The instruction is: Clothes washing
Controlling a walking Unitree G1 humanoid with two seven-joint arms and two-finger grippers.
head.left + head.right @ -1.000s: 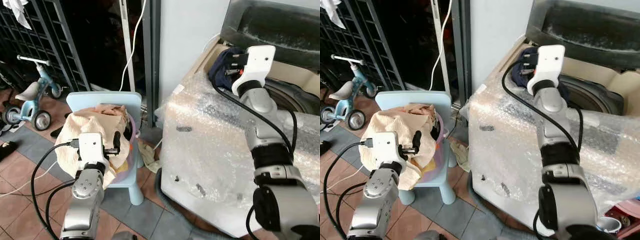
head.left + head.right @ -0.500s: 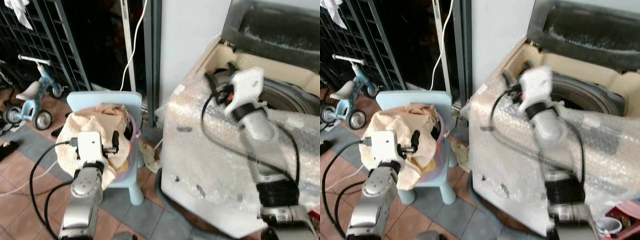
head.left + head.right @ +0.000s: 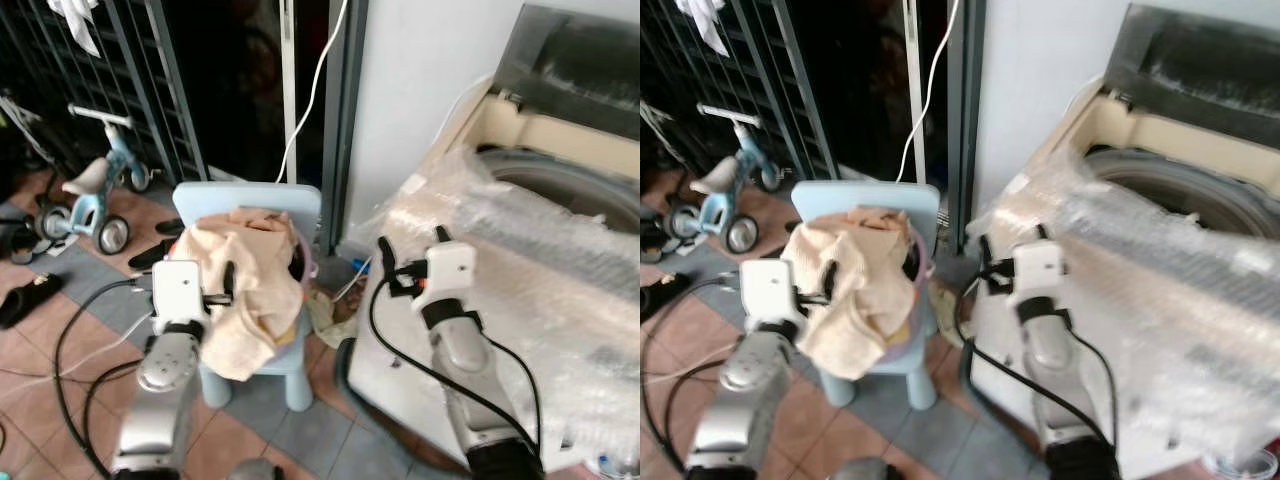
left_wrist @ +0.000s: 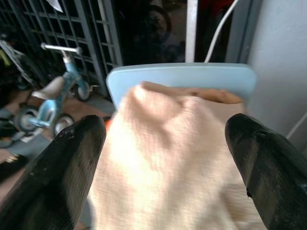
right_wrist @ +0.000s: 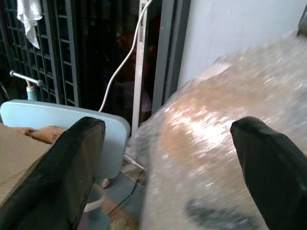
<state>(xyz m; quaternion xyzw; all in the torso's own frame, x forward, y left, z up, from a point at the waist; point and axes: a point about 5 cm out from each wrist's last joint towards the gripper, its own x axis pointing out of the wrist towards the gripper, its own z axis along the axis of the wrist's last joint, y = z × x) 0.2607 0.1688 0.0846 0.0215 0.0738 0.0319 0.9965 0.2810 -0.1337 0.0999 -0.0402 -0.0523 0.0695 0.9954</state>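
A pile of beige cloth (image 3: 245, 275) fills a pink basket on a small light-blue chair (image 3: 290, 205). My left gripper (image 3: 226, 290) is open right at the pile's near side; in the left wrist view its fingers (image 4: 72, 167) stand wide apart with the beige cloth (image 4: 168, 158) between them. The washing machine (image 3: 520, 270), wrapped in bubble wrap, stands on the right with its lid (image 3: 590, 65) up and the drum (image 3: 560, 180) showing. My right gripper (image 3: 390, 268) hangs open and empty at the machine's front left corner, facing the chair (image 5: 62, 120).
A child's tricycle (image 3: 95, 190) and sandals (image 3: 25, 295) lie on the tiled floor to the left, before a black metal grille (image 3: 120, 80). A white cable (image 3: 315, 90) hangs beside the door frame. A pale rag (image 3: 325, 310) lies on the floor between chair and machine.
My right arm swung down from the washer's top rim to its front left corner, and the dark blue garment it held is gone from its fingers. The camera has turned left.
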